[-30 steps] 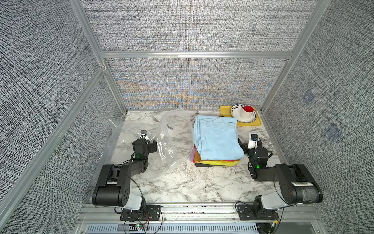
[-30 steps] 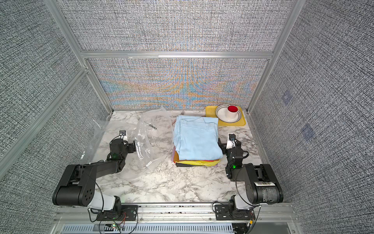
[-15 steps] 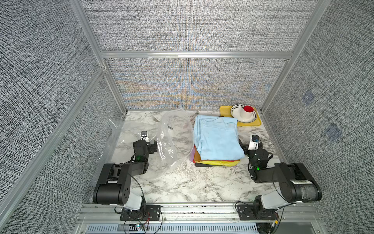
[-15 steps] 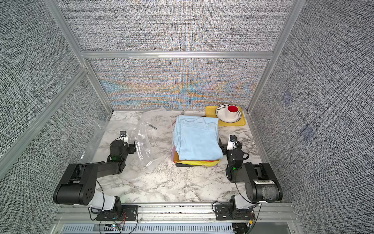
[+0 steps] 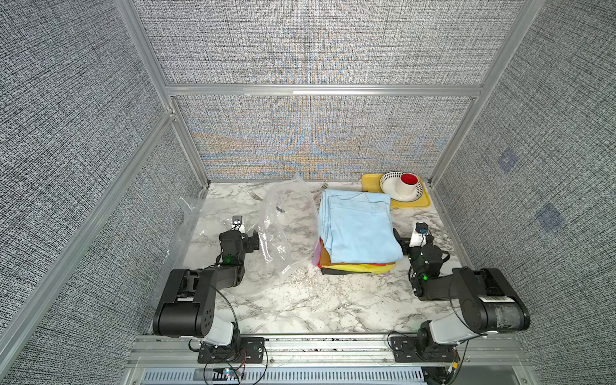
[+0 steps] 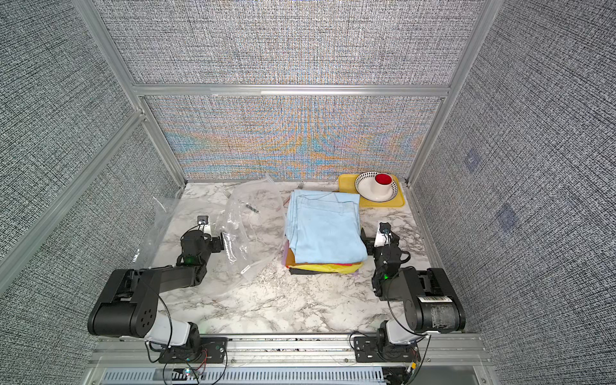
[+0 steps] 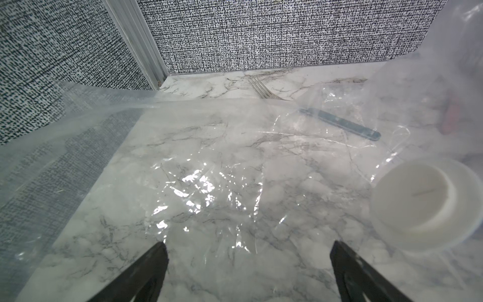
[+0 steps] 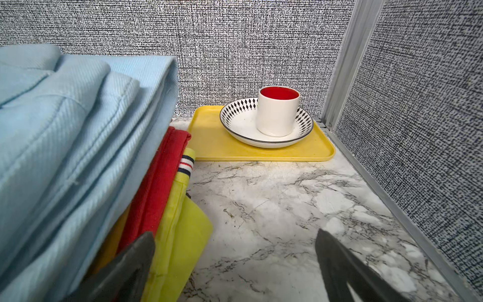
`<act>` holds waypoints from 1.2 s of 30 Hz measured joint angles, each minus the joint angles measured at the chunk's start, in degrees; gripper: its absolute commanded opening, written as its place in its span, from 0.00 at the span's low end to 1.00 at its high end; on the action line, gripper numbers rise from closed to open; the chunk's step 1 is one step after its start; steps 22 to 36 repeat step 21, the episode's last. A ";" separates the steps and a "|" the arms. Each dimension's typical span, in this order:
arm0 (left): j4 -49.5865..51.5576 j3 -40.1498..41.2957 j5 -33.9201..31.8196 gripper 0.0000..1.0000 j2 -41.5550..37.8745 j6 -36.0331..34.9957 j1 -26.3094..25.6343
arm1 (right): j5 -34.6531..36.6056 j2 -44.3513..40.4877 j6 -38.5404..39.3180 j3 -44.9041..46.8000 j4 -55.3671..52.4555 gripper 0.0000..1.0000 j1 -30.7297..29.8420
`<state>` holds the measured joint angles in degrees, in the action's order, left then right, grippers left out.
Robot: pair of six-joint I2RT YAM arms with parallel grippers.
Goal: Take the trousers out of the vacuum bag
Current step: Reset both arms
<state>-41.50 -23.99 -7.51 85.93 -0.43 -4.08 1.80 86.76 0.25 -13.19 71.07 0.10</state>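
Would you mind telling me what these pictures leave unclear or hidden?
Both top views: the light blue trousers cover the garments beneath; only edges show.
Left wrist view: a reddish item blurs behind the vacuum bag.
Left wrist view: the bag's fold hides whether the dark strip joins the fork.
Right wrist view: the frame edge cuts off the trouser stack.

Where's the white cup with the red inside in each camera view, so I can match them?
In a top view: the white cup with the red inside, far right corner.
In a top view: the cup, same corner.
Left wrist: not in it.
Right wrist: the cup, beyond the folded light blue trousers.
Landmark in those three: the yellow plastic tray beneath it.
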 measured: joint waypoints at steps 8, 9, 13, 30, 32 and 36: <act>0.00 0.00 0.00 1.00 0.00 0.00 0.00 | 2.27 -0.02 -0.61 0.20 0.02 0.99 -0.46; 0.00 0.00 0.00 1.00 0.00 0.00 0.00 | 2.36 -0.02 -0.61 0.20 0.02 0.99 -0.46; 0.00 -0.20 0.13 1.00 0.00 0.00 0.07 | 2.40 -0.02 -0.63 0.20 0.02 0.99 -0.46; 0.04 -0.50 0.59 1.00 0.00 0.00 0.31 | 2.71 -0.02 -1.01 0.24 0.02 0.99 -0.50; 0.04 -0.50 0.59 1.00 0.00 0.00 0.31 | 2.71 -0.02 -1.01 0.24 0.02 0.99 -0.50; 0.04 -0.50 0.59 1.00 0.00 0.00 0.31 | 2.71 -0.02 -1.01 0.24 0.02 0.99 -0.50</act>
